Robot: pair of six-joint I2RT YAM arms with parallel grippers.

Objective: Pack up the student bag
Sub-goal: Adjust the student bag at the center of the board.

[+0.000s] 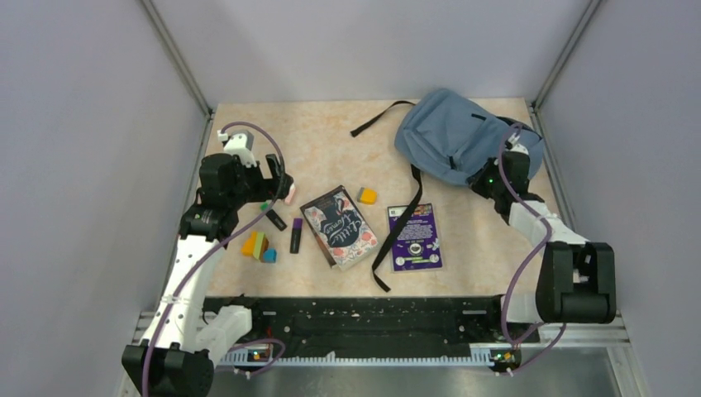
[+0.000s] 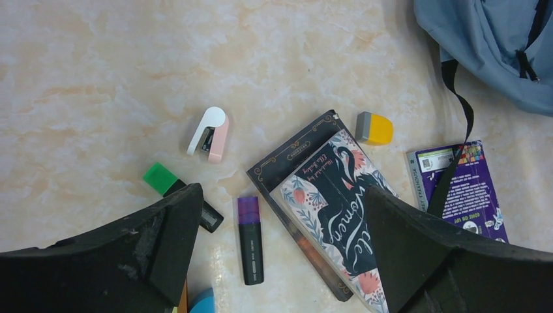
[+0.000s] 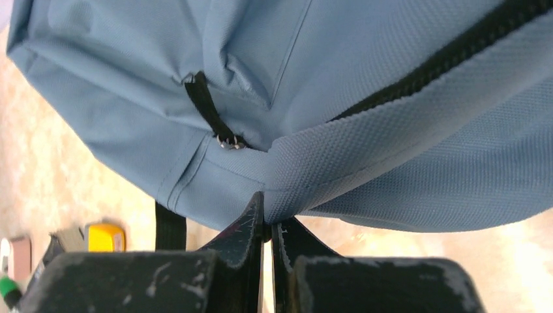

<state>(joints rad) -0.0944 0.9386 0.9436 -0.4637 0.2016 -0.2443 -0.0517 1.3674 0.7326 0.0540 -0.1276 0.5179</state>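
One student bag (image 1: 450,132), upper right; right claw (image 3: 267,222) clamped on its edge. Left claw (image 2: 282,199) apart above two books (image 2: 332,208), two markers (image 2: 250,238).

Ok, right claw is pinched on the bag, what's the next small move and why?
Probably lift the right claw a little, raising the bag edge it pinches to see whether the mouth gapes. The zip runs just above that fold, and the left claw hangs open over the book, nothing picked up yet.
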